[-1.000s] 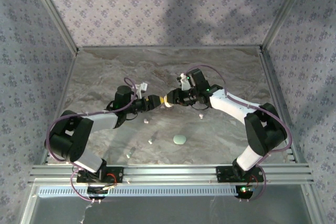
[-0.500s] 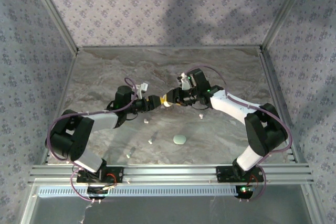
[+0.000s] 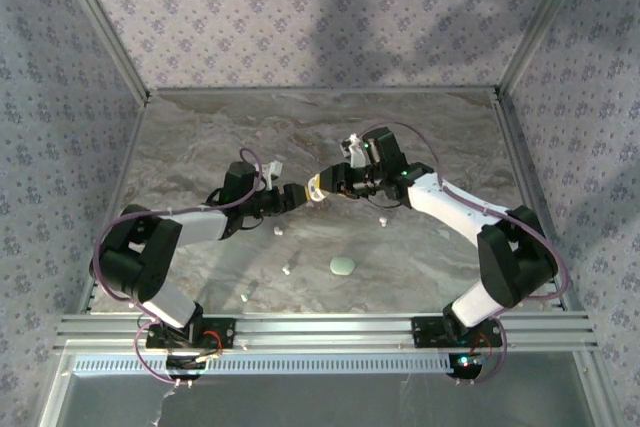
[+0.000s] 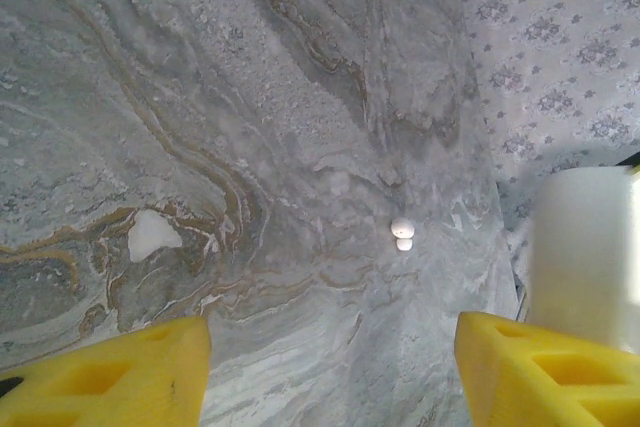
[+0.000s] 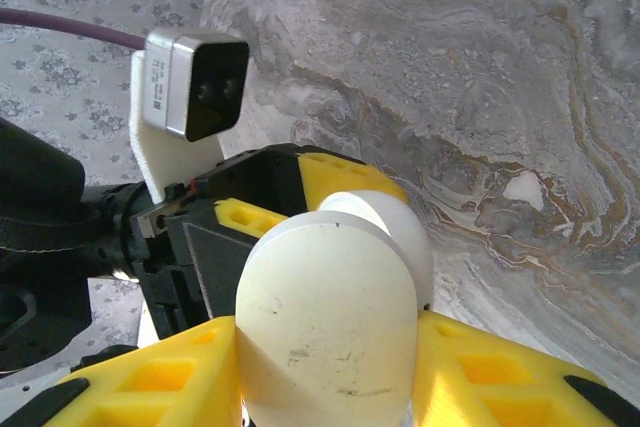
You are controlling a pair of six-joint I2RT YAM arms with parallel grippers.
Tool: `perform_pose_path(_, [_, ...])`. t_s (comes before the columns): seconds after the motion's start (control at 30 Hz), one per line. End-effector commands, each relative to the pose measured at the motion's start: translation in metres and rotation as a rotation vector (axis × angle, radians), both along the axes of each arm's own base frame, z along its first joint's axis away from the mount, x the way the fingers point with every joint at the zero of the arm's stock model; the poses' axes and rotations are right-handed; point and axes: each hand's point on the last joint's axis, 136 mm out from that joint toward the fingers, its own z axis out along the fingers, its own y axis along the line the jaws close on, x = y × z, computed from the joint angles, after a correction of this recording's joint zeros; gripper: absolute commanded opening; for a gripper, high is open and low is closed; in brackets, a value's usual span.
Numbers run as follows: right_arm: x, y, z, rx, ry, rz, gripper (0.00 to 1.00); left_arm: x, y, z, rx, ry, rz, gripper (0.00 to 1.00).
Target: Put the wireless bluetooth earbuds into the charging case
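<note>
The charging case point(image 5: 325, 312), clamped in the right gripper point(image 5: 325, 377), has been edged beside the left gripper point(image 4: 325, 372), spread wide and empty; an earbud point(image 4: 402, 231) is left beyond its fingers

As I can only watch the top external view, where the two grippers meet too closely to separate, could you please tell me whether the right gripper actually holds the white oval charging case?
Observer: Yes. In the right wrist view, the right gripper is clamped on the white oval charging case, held from both sides.
Operator: Thank you. Is the left gripper gripping it as well?
Observer: No. The left wrist view shows the left gripper wide open. The case sits at one edge of its opening, and I cannot tell whether they touch.
</note>
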Motion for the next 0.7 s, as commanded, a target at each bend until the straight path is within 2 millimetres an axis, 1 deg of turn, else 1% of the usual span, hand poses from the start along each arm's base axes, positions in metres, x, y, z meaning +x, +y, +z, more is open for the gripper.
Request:
perform_pose_path(0.0, [-0.005, -0.007, 0.001, -0.012, 0.005, 0.003, 0.42, 0.009, 0.004, 0.015, 0.003, -0.055, 0.014, 0.67])
perform_pose_path(0.2, [-0.004, -0.011, -0.014, -0.035, 0.026, -0.005, 0.42, 0.009, 0.018, 0.028, 0.019, -0.116, 0.060, 0.65])
perform_pose_path(0.23, [-0.004, -0.011, -0.017, -0.039, 0.033, -0.003, 0.42, 0.008, 0.019, 0.029, 0.019, -0.125, 0.061, 0.62])
perform_pose_path(0.27, [-0.004, -0.011, -0.020, -0.041, 0.038, -0.002, 0.42, 0.007, 0.019, 0.033, 0.012, -0.138, 0.060, 0.57])
perform_pose_path(0.3, [-0.004, -0.010, -0.024, -0.044, 0.045, 0.000, 0.42, 0.007, 0.019, 0.035, 0.006, -0.146, 0.059, 0.51])
perform_pose_path(0.4, [-0.002, -0.007, -0.033, -0.042, 0.065, 0.005, 0.42, 0.005, 0.016, 0.041, -0.020, -0.160, 0.050, 0.26])
perform_pose_path(0.47, [-0.002, -0.004, -0.039, -0.045, 0.076, 0.007, 0.42, 0.004, 0.013, 0.044, -0.036, -0.164, 0.037, 0.17])
perform_pose_path(0.5, [-0.002, -0.003, -0.042, -0.046, 0.084, 0.009, 0.42, 0.004, 0.011, 0.044, -0.042, -0.162, 0.030, 0.13])
perform_pose_path(0.57, [-0.002, 0.000, -0.047, -0.045, 0.094, 0.013, 0.42, 0.003, 0.007, 0.043, -0.045, -0.158, 0.014, 0.10])
perform_pose_path(0.67, [0.000, 0.005, -0.052, -0.042, 0.106, 0.017, 0.41, 0.001, 0.000, 0.039, -0.046, -0.142, -0.011, 0.09])
